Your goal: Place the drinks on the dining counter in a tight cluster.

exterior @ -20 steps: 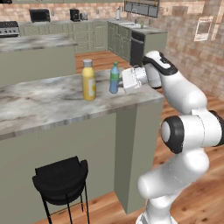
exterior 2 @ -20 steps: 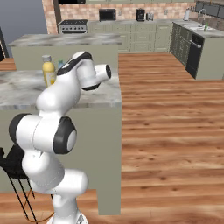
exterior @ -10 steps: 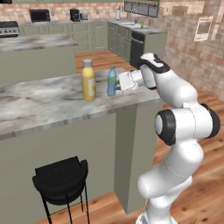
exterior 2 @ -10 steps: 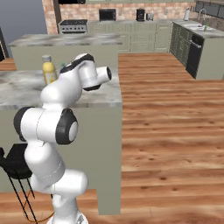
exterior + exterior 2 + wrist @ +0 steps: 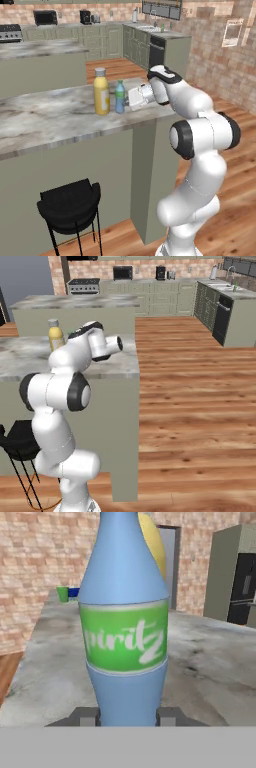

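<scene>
The small blue bottle (image 5: 125, 637) with green cap and green label stands upright on the dining counter (image 5: 50, 117), and my gripper (image 5: 127, 717) is shut on its base, one finger on each side. From the left base camera, the blue bottle (image 5: 120, 96) is just right of the tall yellow bottle (image 5: 101, 92) with grey cap, nearly touching it, and the gripper (image 5: 126, 99) reaches in from the right. The yellow bottle (image 5: 152, 542) peeks out behind the blue one. In the right base view the yellow bottle (image 5: 55, 334) is partly behind my arm. The dark green glass bottle is out of view.
A black stool (image 5: 70, 205) stands at the counter's front, left of the robot. The counter's right end lies just under my forearm. A small green cup (image 5: 62, 593) sits at the far end of the top. A second marble island (image 5: 40, 50) stands behind.
My gripper has carried the blue bottle leftward across the counter, closing the gap to the yellow bottle. The yellow bottle has stayed put.
</scene>
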Available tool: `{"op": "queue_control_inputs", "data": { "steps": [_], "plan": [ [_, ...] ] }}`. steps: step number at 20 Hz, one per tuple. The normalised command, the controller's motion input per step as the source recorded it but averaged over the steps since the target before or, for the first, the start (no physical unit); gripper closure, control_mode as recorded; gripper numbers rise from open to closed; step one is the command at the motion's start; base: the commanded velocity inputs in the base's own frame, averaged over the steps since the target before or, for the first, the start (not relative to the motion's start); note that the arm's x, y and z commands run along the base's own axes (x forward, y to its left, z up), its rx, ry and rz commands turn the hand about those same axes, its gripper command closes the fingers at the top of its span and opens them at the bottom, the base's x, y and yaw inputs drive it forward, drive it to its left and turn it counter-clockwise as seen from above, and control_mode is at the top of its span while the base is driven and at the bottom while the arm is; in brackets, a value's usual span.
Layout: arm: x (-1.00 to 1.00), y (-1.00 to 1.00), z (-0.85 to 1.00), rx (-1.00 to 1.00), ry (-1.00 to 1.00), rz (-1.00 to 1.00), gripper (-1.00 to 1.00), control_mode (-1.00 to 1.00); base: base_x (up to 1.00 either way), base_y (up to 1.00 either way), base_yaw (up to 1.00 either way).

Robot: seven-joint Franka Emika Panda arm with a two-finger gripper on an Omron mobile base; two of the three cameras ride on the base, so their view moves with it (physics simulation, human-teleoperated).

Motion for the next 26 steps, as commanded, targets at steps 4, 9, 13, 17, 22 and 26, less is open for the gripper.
{"op": "queue_control_inputs", "data": {
  "steps": [4, 9, 13, 17, 22, 26],
  "plan": [
    [0.52, 0.14, -0.01, 0.0, 0.03, 0.0, 1.0, -1.0, 0.0, 0.0, 0.0],
    [0.43, 0.02, 0.0, 0.0, 0.07, 0.0, 1.0, -1.0, 0.0, 0.0, 0.0],
    [0.24, 0.0, -0.02, 0.0, 0.07, 0.0, 1.0, -1.0, 0.0, 0.0, 0.0],
    [0.24, 0.0, -0.14, 0.0, 0.01, 0.0, 1.0, -1.0, 0.0, 0.0, 0.0],
    [0.1, 0.01, -0.34, 0.0, 0.0, 0.0, 1.0, -1.0, 0.0, 0.0, 0.0],
    [0.09, 0.09, -0.35, 0.0, -0.06, 0.0, 1.0, -1.0, 0.0, 0.0, 0.0]
  ]
}}
